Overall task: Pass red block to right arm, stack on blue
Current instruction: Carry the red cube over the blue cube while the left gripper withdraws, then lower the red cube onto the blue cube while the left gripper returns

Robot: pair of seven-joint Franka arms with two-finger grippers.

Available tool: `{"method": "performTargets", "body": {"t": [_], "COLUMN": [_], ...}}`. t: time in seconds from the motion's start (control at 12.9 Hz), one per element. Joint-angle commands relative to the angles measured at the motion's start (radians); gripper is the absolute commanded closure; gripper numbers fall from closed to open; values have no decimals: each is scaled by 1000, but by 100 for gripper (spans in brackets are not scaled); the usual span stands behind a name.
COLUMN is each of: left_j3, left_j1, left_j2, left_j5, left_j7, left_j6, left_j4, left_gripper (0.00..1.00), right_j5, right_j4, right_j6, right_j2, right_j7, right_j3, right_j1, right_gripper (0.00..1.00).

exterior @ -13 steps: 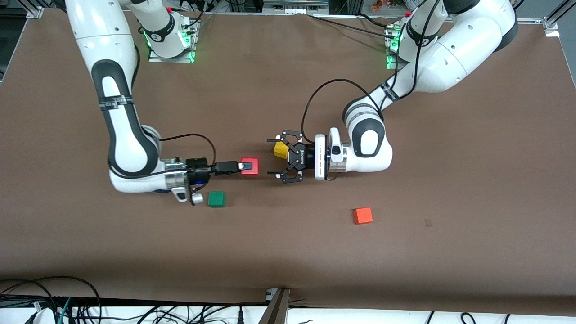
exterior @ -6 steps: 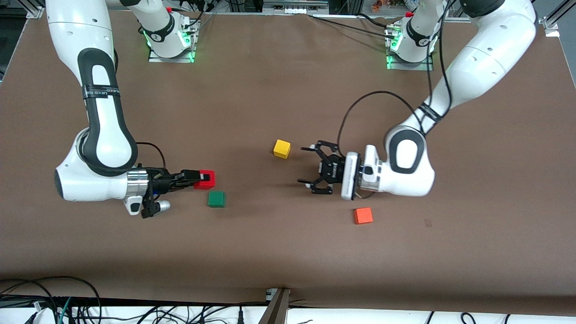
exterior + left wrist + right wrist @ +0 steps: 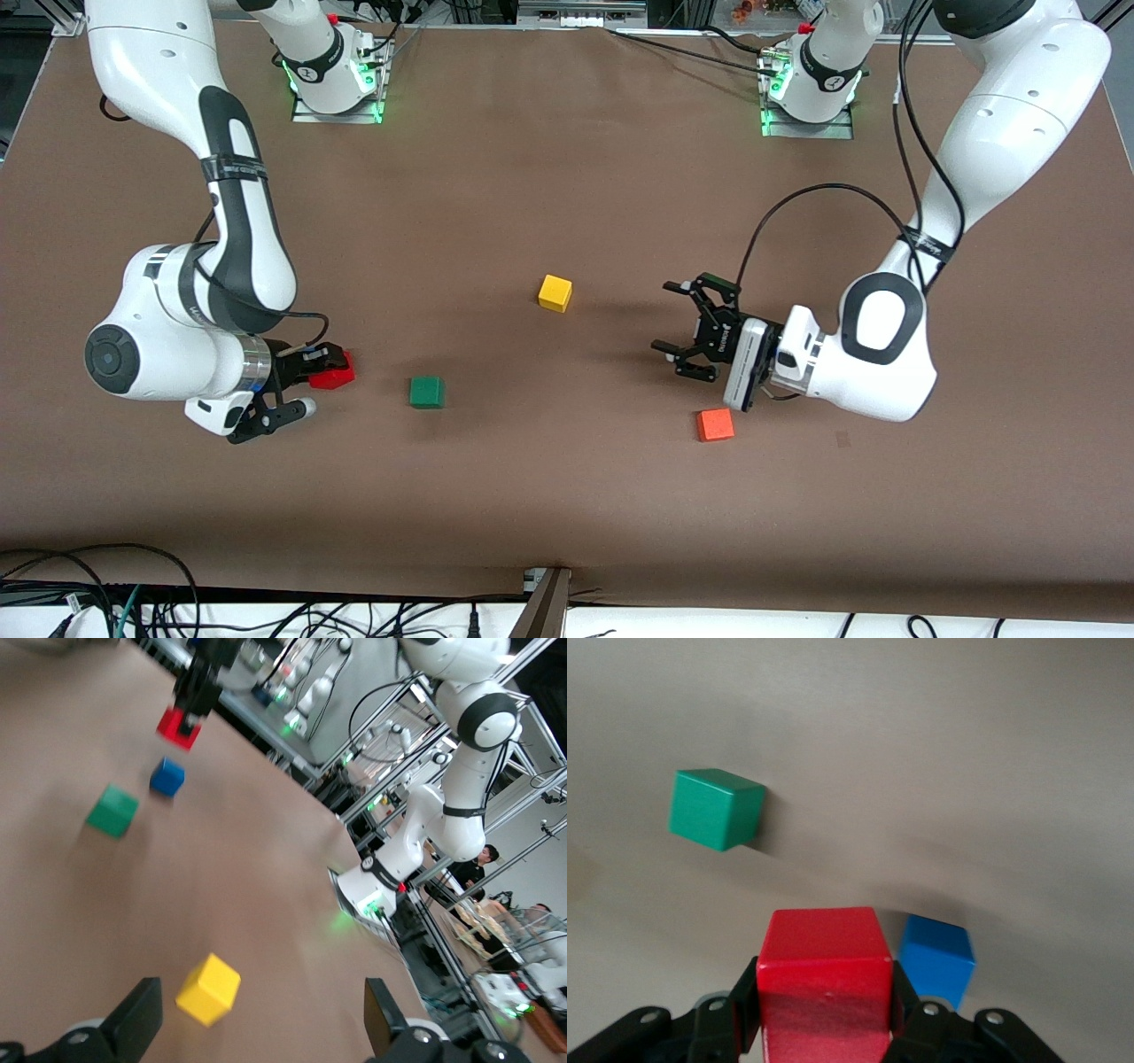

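Note:
My right gripper [image 3: 330,370] is shut on the red block [image 3: 335,372], holding it well above the table toward the right arm's end, beside the green cube [image 3: 426,392]. In the right wrist view the red block [image 3: 824,979] sits between the black fingers [image 3: 735,1014], and the blue block [image 3: 937,958] lies on the table just past it, apart from it. The blue block does not show in the front view. My left gripper [image 3: 664,317] hangs open and empty over the table near the orange cube [image 3: 714,424]. The left wrist view shows the red block [image 3: 177,726], the blue block [image 3: 166,777] and my open left gripper [image 3: 259,1017].
A yellow cube [image 3: 555,292] lies near the table's middle, and it shows between the left fingers' line of sight as the yellow cube [image 3: 208,989]. The green cube [image 3: 716,808] lies a little off the blue block. Both arm bases stand at the table's back edge.
The right arm has carried the red block away from the left gripper toward its own end of the table. The left arm, open, has drawn back toward its end.

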Motion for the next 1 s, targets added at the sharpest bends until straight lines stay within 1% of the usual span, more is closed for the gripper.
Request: {"method": "performTargets", "body": {"t": [0.0,0.08,0.15,0.39,0.54,0.62,0.7,0.77,0.85,0.93], "left_j3": [6,7,7,7,10,44,106,204,330,434], "left_j1": [7,15,21,39,52,47,26,-34,-106,-172], "left_j2": [-82,-102,-124,-243,-323,-372,-435,-498,-564,-639], "left_j5": [106,146,214,397,502,532,542,542,542,543], "left_j7": [-188,-271,-345,-587,-701,-707,-715,-727,-750,-787], "left_j6": [-73,-105,-133,-239,-306,-331,-340,-354,-363,-360], "left_j4": [-3,-3,-3,-3,-3,-8,-26,-48,-72,-118], "left_gripper": [0,0,0,0,0,0,0,0,0,0], "right_j5": [-135,-187,-223,-244,-263,-261,-263,-261,-263,-261], "right_j4": [-12,-21,-44,-151,-266,-332,-385,-412,-427,-444], "right_j6": [-5,-8,-8,16,106,169,229,268,295,330], "right_j2": [-46,-60,-80,-159,-222,-251,-268,-269,-267,-263], "right_j7": [124,158,187,265,271,271,270,270,270,270], "right_j3": [-12,-12,-12,-12,-10,-10,-10,-12,-12,-12], "right_j1": [47,58,66,72,72,72,72,72,70,70], "right_gripper": [100,100,100,100,100,100,100,100,100,100]}}
